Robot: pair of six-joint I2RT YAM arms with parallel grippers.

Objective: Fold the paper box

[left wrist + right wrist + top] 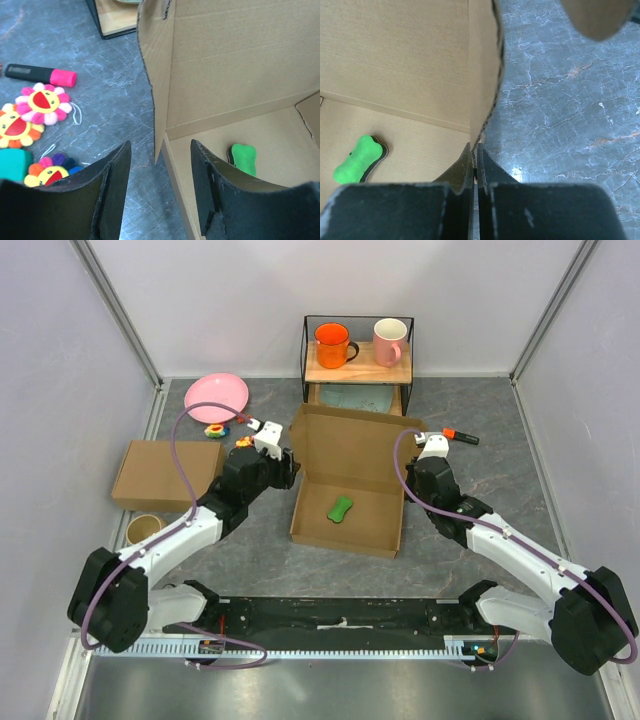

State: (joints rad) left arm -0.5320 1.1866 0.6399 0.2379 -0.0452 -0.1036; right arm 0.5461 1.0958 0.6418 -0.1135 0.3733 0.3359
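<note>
Item: paper box point(345, 445), brown corrugated card, at the middle of the grey marbled table point(480, 400); tray part formed, floor flat, hinged lid open and leaning back toward the wire shelf point(357, 350); near wall low, side flaps upright.

Contents: one green bone-shaped piece point(341, 508) lying flat on the box floor, apart from every wall; its dark underside shows only as a thin rim in the right wrist view.

Left gripper point(160, 145): jaws spread wide, set astride the box's left side flap at its lower corner; neither finger point(115, 185) appears to touch the card; finger roots cut off by the lower frame edge.

Right gripper point(474, 150): jaws closed to a sliver on the edge of the box's right side flap, the card running down between them; the actual contact is hidden behind the finger bodies; a blurred brown tab at the upper right of that view is too out of focus to identify.

Surroundings: second cardboard box point(165, 475), closed, left of the left arm; paper cup point(145, 529) near it, partly hidden by the arm; pink plate point(217, 396); flower toys point(44, 103), some cropped at the frame edge; pink-capped highlighter point(40, 75); orange mug point(333, 344) and pink mug point(390, 340) on the shelf; marker point(462, 436) beyond the right wrist.
</note>
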